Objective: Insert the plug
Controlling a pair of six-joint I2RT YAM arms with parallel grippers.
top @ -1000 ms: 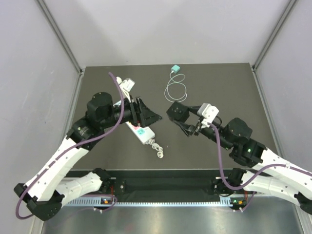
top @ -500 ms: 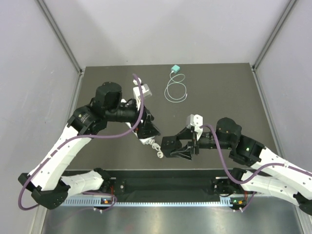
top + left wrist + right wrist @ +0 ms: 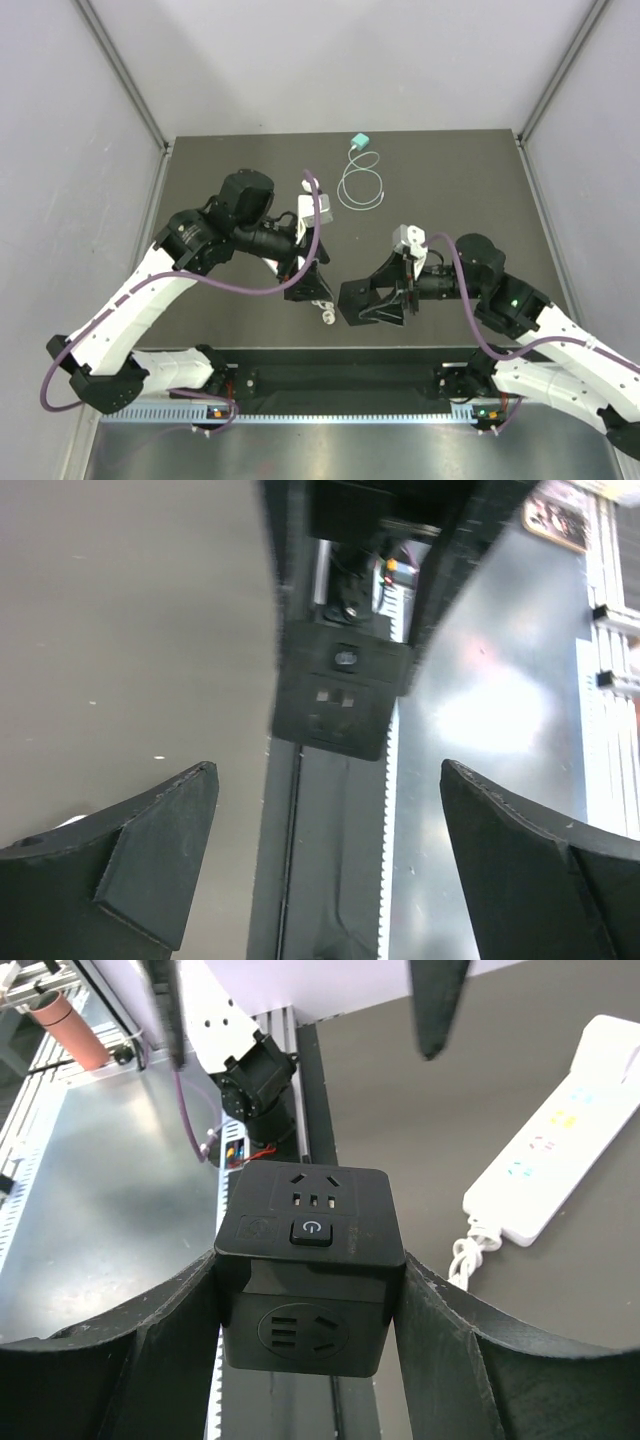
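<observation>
My right gripper (image 3: 362, 300) is shut on a black cube socket (image 3: 350, 297) and holds it above the table's near edge. In the right wrist view the cube (image 3: 310, 1260) sits between both fingers, its power button and one outlet facing up. My left gripper (image 3: 305, 272) is open and empty, just left of the cube, above a white power strip (image 3: 318, 290) that it mostly hides. In the left wrist view the left gripper (image 3: 328, 770) points at the cube (image 3: 345, 685). The strip (image 3: 560, 1150) and its bundled white cord (image 3: 470, 1255) also show in the right wrist view.
A teal plug block (image 3: 360, 140) with a looped white cable (image 3: 360, 186) lies at the back middle of the dark table (image 3: 470, 180). Grey walls enclose the table on three sides. A metal rail (image 3: 330, 415) runs along the near edge.
My right gripper has swung the black cube from mid-table down toward the near edge. My left gripper has moved nearer, over the white strip toward the cube.
</observation>
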